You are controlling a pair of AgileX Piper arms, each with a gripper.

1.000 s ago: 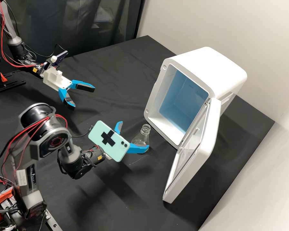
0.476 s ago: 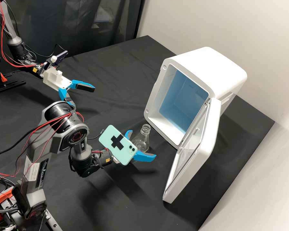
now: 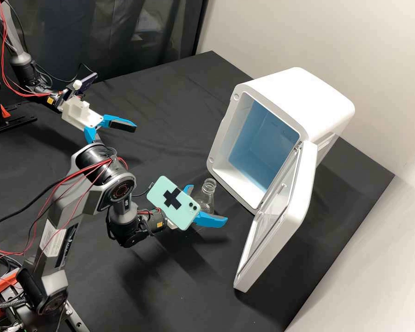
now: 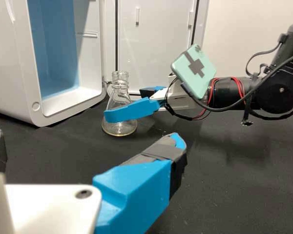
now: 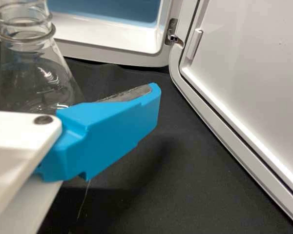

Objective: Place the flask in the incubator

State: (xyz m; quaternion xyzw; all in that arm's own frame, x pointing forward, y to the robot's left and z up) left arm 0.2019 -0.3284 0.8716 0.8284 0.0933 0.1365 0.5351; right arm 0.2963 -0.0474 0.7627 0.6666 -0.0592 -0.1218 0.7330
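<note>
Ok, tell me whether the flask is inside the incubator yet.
No, the glass conical flask stands upright on the black bench just outside the open incubator.

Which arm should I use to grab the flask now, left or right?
Right. Its open gripper has a finger on either side of the flask, which stands upright in front of the open incubator. The left gripper hangs open well back across the bench, so it would probably have much farther to travel.

Flask between right gripper jaws: clear glass. Fingers bright blue. Incubator white, blue inside. Phone behind jaws mint, black cross. Bench black.
</note>
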